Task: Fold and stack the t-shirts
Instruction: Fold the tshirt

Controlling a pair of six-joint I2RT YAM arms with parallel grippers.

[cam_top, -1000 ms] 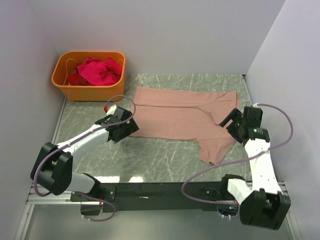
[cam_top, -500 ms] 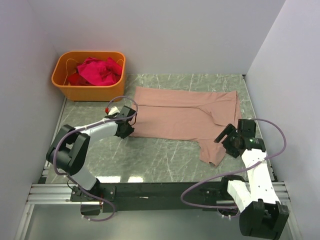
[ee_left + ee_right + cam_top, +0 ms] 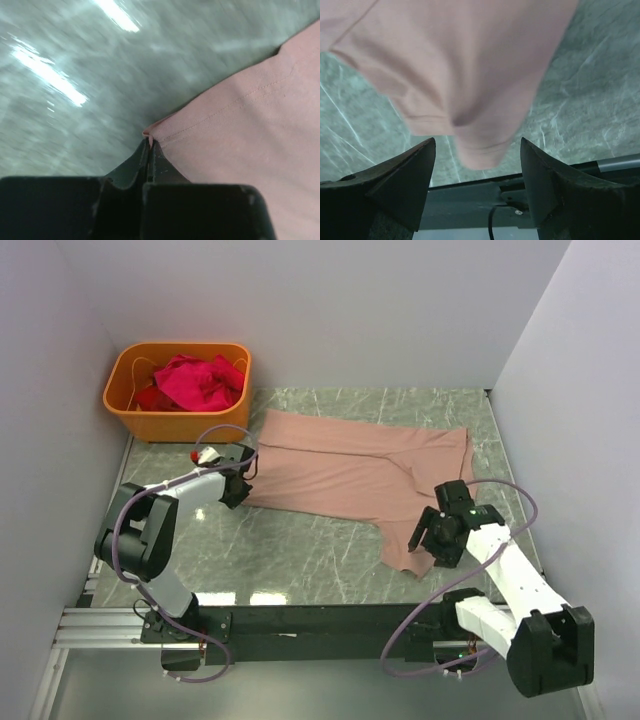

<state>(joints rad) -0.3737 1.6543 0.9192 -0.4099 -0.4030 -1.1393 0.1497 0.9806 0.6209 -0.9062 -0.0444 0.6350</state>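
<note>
Standing behind and to the left of the left hand [image 3: 236,490], well apart from it, the orange tub [image 3: 175,426] held crumpled magenta t-shirts [image 3: 200,382]. The pink-tan t-shirt [image 3: 350,472] lay spread on the green marbled table [image 3: 300,550], stretching from the left hand across to the right hand [image 3: 432,543]. The left arm reached low and forward, its hand pinched fully closed on the shirt's hemmed corner. The right arm bent inward, its hand tipped down with fingers [image 3: 405,175] wide apart; the shirt's near end lay between them, unclamped.
</note>
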